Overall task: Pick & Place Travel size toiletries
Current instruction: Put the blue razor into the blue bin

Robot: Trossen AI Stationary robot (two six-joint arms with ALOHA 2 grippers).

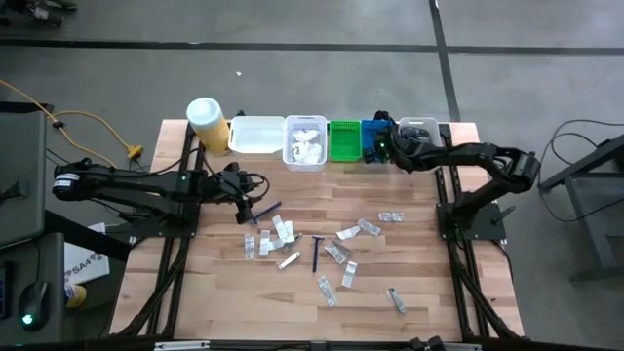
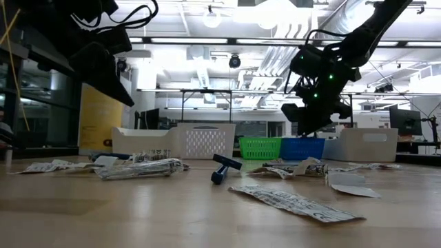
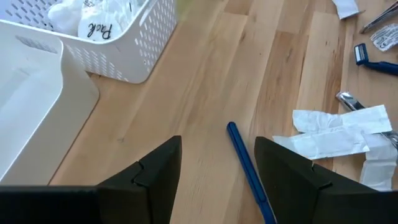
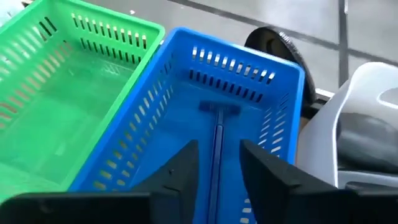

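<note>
Nearest me on the table [image 1: 409, 331], sachets [image 1: 327, 290] lie scattered across the middle, with a blue razor [image 2: 224, 167] among them, flat on the wood. My left gripper [image 1: 246, 205] hovers low over the left edge of that scatter, fingers apart and holding nothing; a blue stick [image 3: 249, 171] lies on the wood right between its fingertips in the wrist view, untouched as far as I can tell. More sachets [image 3: 339, 134] sit just beside that stick.

Farther back, the bin row: white tray [image 1: 255, 136], white basket [image 1: 305, 142] with white packets inside, green basket [image 1: 344, 140], blue basket [image 4: 249, 81], white bin [image 1: 421, 128] (yellow canister [image 1: 208, 124] at the row's left end).

My right gripper [image 1: 382, 146] is over the blue basket, jaws slightly parted. A blue razor [image 4: 217, 134] shows in the basket in line with the gap; I cannot tell whether the fingers touch it or it lies free.
</note>
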